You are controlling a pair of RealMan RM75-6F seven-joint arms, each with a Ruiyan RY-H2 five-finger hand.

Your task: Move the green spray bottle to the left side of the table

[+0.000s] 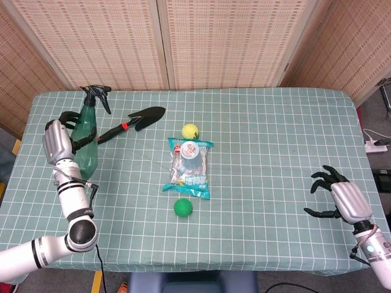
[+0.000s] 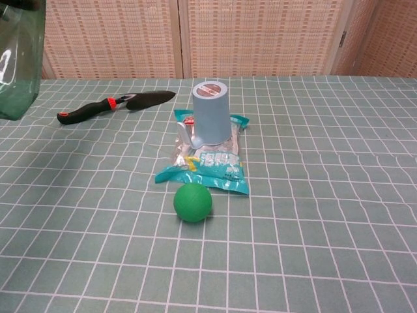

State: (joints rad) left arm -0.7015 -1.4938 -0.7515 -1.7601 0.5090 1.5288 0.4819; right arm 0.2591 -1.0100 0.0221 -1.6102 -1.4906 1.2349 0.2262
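Note:
The green spray bottle [image 1: 85, 135] with its black trigger head stands nearly upright in the air over the table's left side, and my left hand [image 1: 58, 141] grips its body from the left. In the chest view only the bottle's translucent green base [image 2: 19, 59] shows at the top left corner. My right hand [image 1: 339, 196] hovers near the table's front right edge, fingers spread, holding nothing.
A black trowel with a red-ringed handle [image 1: 129, 122] lies just right of the bottle. At mid-table lie a snack bag [image 1: 189, 167] with a blue cup [image 2: 211, 120] on it, a yellow ball [image 1: 190, 130] behind and a green ball [image 1: 182, 207] in front.

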